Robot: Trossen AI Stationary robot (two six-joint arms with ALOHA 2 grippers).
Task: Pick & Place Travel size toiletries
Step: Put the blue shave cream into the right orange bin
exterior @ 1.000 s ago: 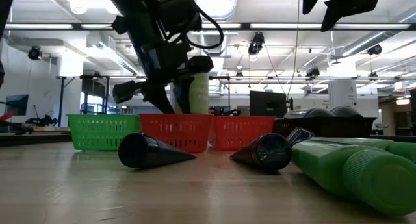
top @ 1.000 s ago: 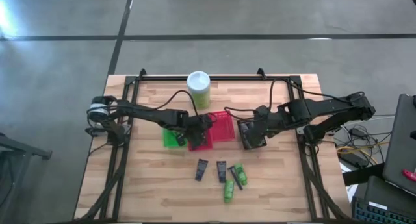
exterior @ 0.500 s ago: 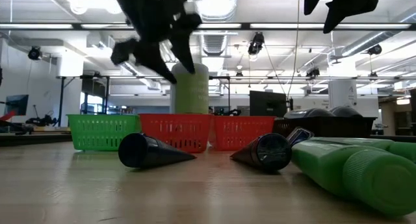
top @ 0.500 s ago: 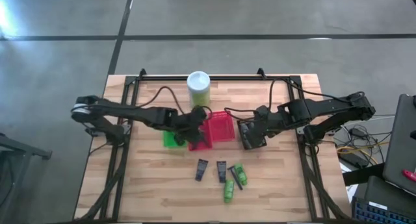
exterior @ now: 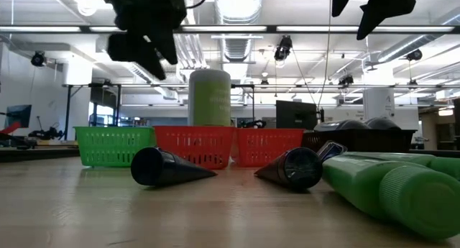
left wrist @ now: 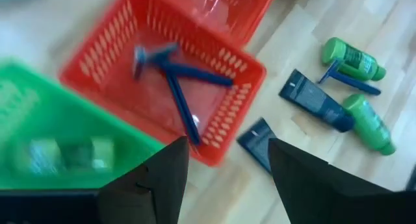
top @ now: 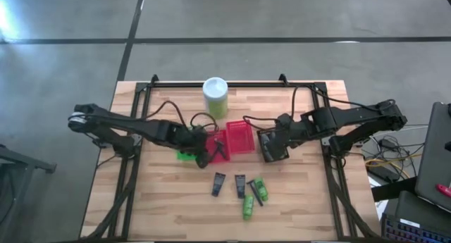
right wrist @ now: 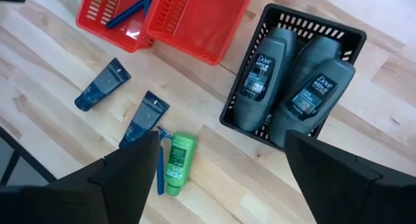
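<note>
Left pincer (top: 204,150) hung above the red basket (left wrist: 221,52), fingers spread and holding nothing. 2 blue razors (left wrist: 179,87) lay crossed inside that basket, and green mini tubes (left wrist: 65,152) sat in the green basket (top: 184,156) beside it.

Remaining loose toiletries sat on the wooden counter (top: 303,201), toward its front edge from both pincers: 2 flat dark-blue tubes (right wrist: 102,85), 2 green mini bottles (left wrist: 354,58) and 1 blue razor (right wrist: 160,160). The nearer flat tube (top: 219,184) lay just in front of the left pincer, long axis running roughly front to back, so I judged the left arm the closer one for it.

Right pincer (top: 276,144) hovered over the black basket (right wrist: 325,30), fingers wide apart and empty; 3 grey Dove bottles (right wrist: 260,74) lay side by side in it.

Flat tubes looked soft, with a crimped tail. The bottles looked like rigid smooth plastic, round enough to roll. The razors were thin and hard. Baskets were open plastic lattice.
</note>
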